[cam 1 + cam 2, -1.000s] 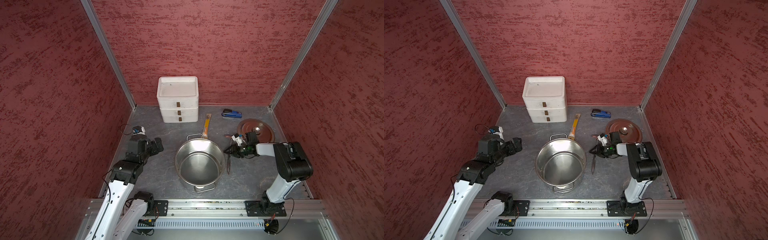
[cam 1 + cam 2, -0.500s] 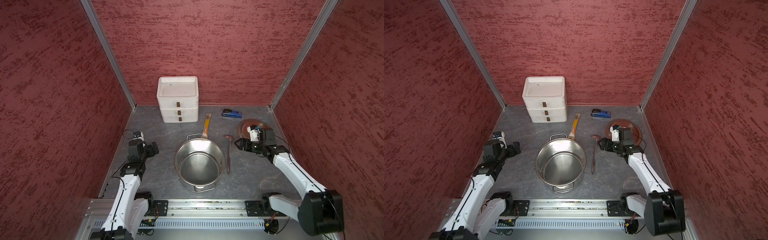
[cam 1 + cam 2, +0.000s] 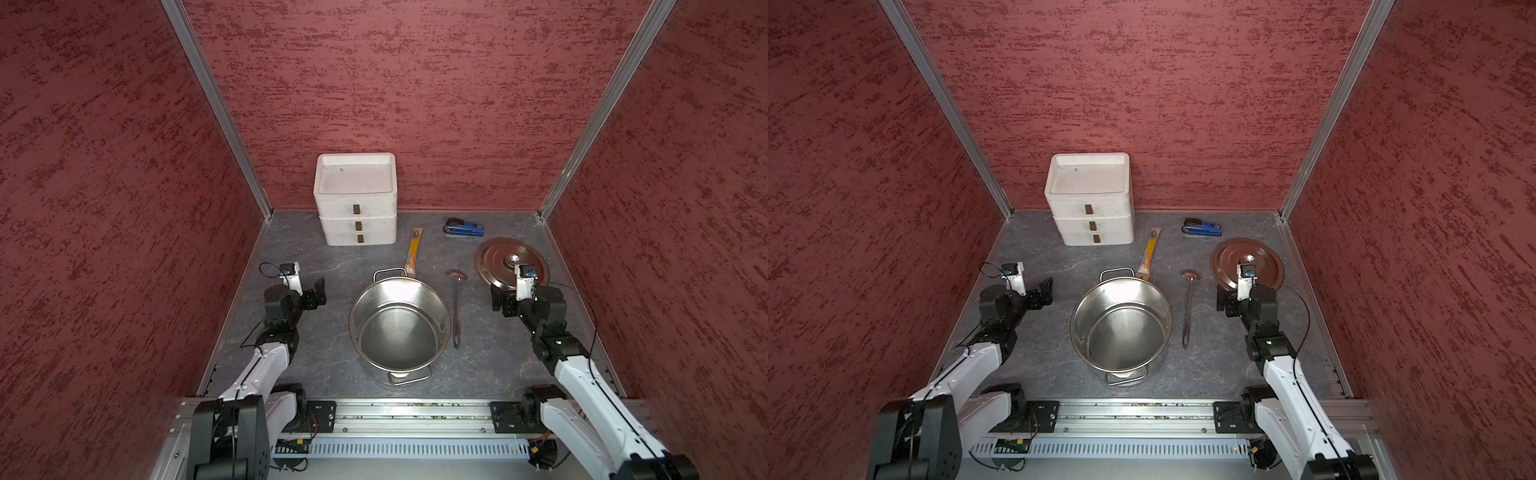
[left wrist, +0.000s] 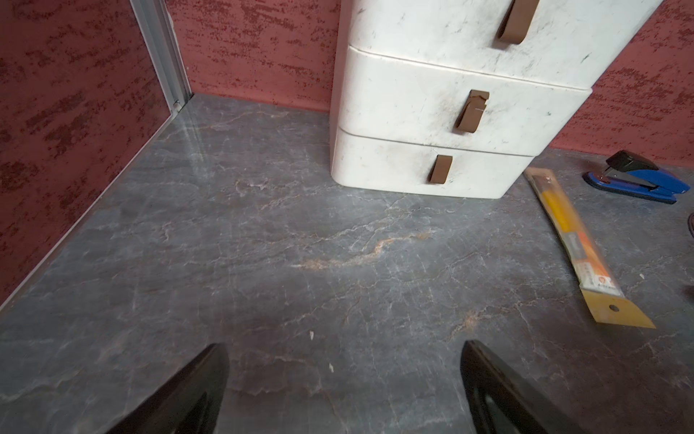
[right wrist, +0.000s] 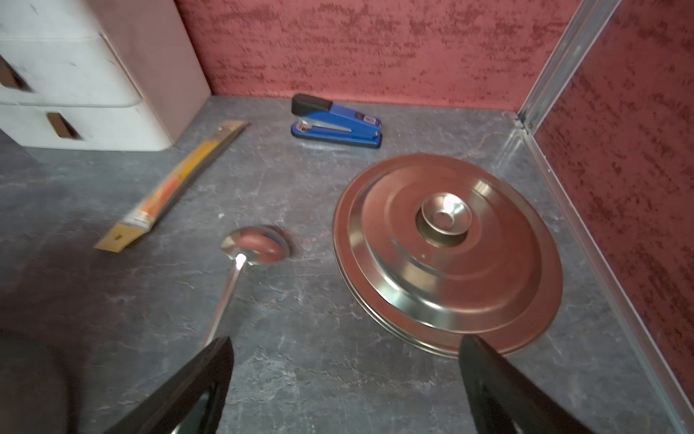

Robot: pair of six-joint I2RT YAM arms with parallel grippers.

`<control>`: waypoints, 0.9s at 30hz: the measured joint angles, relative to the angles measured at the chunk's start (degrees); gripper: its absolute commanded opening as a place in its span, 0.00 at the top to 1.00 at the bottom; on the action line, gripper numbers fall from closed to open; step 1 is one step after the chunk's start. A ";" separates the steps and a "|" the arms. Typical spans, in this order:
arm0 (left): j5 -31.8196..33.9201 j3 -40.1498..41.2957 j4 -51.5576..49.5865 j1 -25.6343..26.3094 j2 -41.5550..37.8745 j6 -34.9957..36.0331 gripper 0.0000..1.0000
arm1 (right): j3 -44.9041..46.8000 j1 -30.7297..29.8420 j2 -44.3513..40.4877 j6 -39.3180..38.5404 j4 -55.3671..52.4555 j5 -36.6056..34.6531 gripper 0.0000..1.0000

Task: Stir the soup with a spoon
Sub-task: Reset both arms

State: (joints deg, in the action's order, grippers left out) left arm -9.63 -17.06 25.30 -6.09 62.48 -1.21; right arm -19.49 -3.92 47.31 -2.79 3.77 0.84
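Note:
The soup is only a large shiny steel pot (image 3: 400, 293) (image 3: 1121, 293) standing mid-table, with nothing showing inside it. The spoon (image 3: 457, 309) (image 3: 1188, 309), a slim all-metal ladle, lies flat on the table just right of the pot, bowl (image 5: 256, 244) toward the back wall. My right gripper (image 3: 498, 301) (image 3: 1223, 300) (image 5: 345, 338) hovers open and empty to the right of the spoon's handle, between it and the lid. My left gripper (image 3: 316, 293) (image 3: 1044, 291) (image 4: 343, 344) is open and empty over bare table left of the pot.
A round steel lid (image 3: 494, 259) (image 5: 450, 263) lies at the back right beside the right gripper. A white three-drawer box (image 3: 355, 199) stands against the back wall. A blue stapler (image 3: 463, 227) and a flat orange-yellow stick (image 3: 413, 251) lie behind the pot.
My right gripper has opened and drawn back to the right, away from the spoon, which stays lying beside the pot. My left gripper has come down lower over the table.

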 measured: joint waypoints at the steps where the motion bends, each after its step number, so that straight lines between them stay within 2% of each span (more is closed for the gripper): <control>1: -0.37 0.00 2.91 0.31 2.45 -0.02 0.00 | 1.62 0.44 1.66 0.15 3.15 -0.09 0.01; 5: -0.90 -0.07 11.34 2.12 10.45 0.44 0.00 | 5.29 1.42 10.21 0.63 16.02 -0.37 0.01; 13: -0.55 -1.46 23.85 2.89 22.27 1.81 0.00 | 5.27 1.90 26.34 1.03 38.75 -0.24 0.02; 18: 1.38 -3.04 24.04 2.84 25.09 1.68 0.00 | 2.51 2.05 37.11 0.83 48.37 0.07 0.02; 21: 2.29 -4.04 24.48 2.84 25.05 1.66 0.00 | 0.13 2.14 41.24 0.87 48.00 -0.02 0.02; 27: 4.39 -4.17 24.79 3.56 25.05 1.73 0.00 | -2.40 3.02 41.64 1.09 47.41 0.02 0.01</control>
State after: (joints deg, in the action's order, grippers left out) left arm -5.23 -21.23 50.09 -2.52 87.53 0.51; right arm -21.89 -0.91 88.95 -1.69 51.18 0.86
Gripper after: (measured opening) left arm 0.998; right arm 0.985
